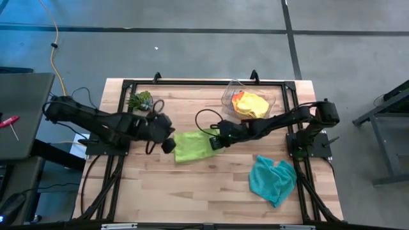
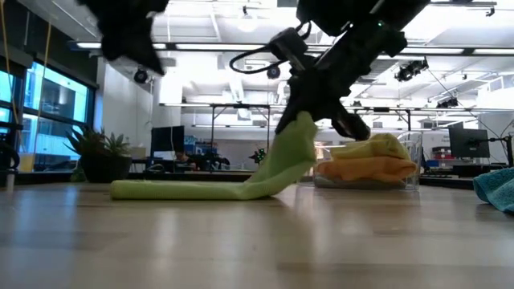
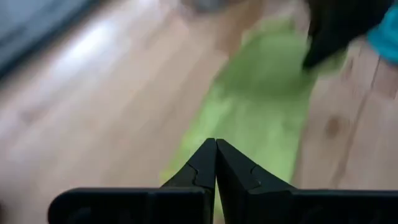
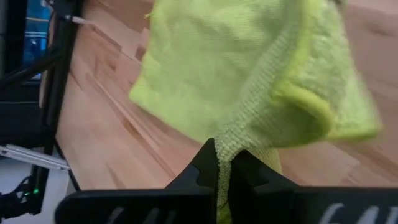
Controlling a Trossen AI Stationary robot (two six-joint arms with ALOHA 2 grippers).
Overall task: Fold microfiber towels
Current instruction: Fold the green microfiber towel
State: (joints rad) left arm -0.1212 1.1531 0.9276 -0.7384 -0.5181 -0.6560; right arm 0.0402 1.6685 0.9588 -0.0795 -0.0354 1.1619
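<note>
1. Lime green towel [image 1: 192, 145]: the right gripper [image 1: 216, 142] pinches its edge shut and lifts it off the table [image 1: 192, 191]; the rest trails flat toward the left gripper [image 1: 168, 145], closed and empty.
2. Soft, light and limp; best gripped at a hem or corner.
3. Beyond the right gripper, the clear bin [image 1: 268, 102] holds the yellow towel [image 1: 252, 102] and orange towel [image 1: 237, 97]; the teal towel [image 1: 273, 180] lies loose.

Lime green towel [image 4: 249, 81]: nubbly, matt microfiber cloth. Beneath it the counter [image 1: 211, 185] is smooth pale wood, faintly sheened. The bin [image 1: 231, 97] beside looks like clear glossy plastic.
</note>
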